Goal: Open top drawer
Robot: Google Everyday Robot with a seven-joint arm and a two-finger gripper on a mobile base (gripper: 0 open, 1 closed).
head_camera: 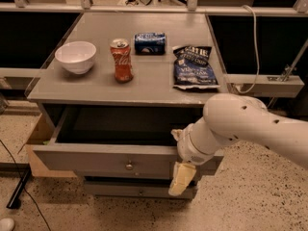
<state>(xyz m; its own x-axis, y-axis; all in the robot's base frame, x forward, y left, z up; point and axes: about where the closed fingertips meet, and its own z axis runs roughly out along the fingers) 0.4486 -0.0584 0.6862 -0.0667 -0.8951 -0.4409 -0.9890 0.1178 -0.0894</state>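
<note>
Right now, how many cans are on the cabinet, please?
2: red cola can upright mid-top, blue can lying behind it. Gripper hangs at right front of open top drawer.

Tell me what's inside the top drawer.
Only dark, bare interior shows in the top drawer. The hand, at the drawer front's right end, and its arm cover the right corner; the front panel hides the near floor.
</note>
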